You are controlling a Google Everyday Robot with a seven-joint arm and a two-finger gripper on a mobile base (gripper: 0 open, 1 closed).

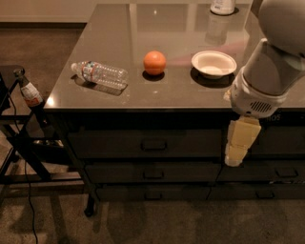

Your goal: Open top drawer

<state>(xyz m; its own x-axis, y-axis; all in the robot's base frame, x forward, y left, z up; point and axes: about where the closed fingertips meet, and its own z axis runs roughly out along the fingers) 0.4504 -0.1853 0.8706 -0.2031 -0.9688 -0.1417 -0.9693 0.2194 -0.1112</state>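
Observation:
The top drawer (pixel 143 143) is a wide, shallow dark drawer under the counter's front edge, and it looks closed. Its small rectangular handle (pixel 154 145) sits at the centre of the front. My gripper (pixel 238 145) hangs from the white arm (pixel 269 71) in front of the drawers, pointing down. It is to the right of the handle, near the drawer's right end, and apart from the handle.
On the grey counter (pixel 119 28) lie a clear water bottle (pixel 100 74), an orange (pixel 155 62), a white bowl (pixel 214 63) and a white container (pixel 223 6) at the back. Lower drawers (pixel 152 172) sit below. A black stand with a small bottle (pixel 28 93) is left.

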